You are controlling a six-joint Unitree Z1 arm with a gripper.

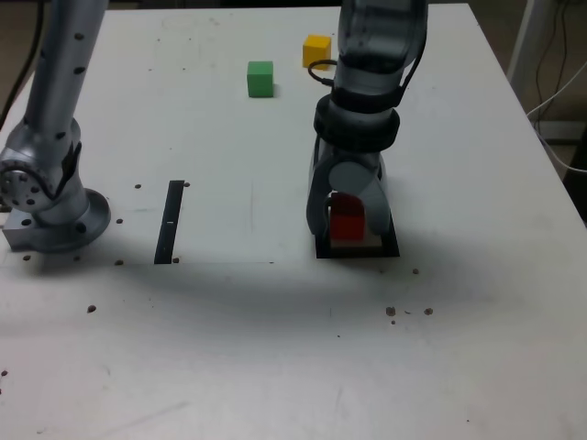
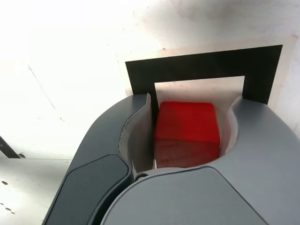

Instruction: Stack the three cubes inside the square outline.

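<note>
Exterior view, and the arm [image 1: 371,82] comes down from the top of the frame, right of centre, with the gripper [image 1: 347,220] pointing down at the table [image 1: 275,348]. Right between its jaws sits the red cube [image 1: 348,223], resting on the white middle of the square outline [image 1: 390,249], just right of centre in the frame. The black frame peeks out under the gripper along the bottom and the right edge.

Up in the top middle of the frame, the green cube [image 1: 260,79] stands alone on the table, and the yellow cube [image 1: 316,50] sits near it to the right, a little higher in the picture, just beside the arm. Both are well apart from the square.

Left of centre lies a narrow black strip [image 1: 170,222], and the arm's grey base [image 1: 50,197] fills the left edge.

Over to the wrist view: the red cube [image 2: 187,133] is a little right of and below centre, inside the white patch, with the square outline [image 2: 206,68] wrapping round it above and on both sides. The jaws flank the cube closely; a thin gap shows on each side, so they look slightly parted rather than clamped, narrow but not pinching. The cube sits square on the surface, upright, not tilted, bottom hidden by the gripper [image 2: 187,154] body.
</note>
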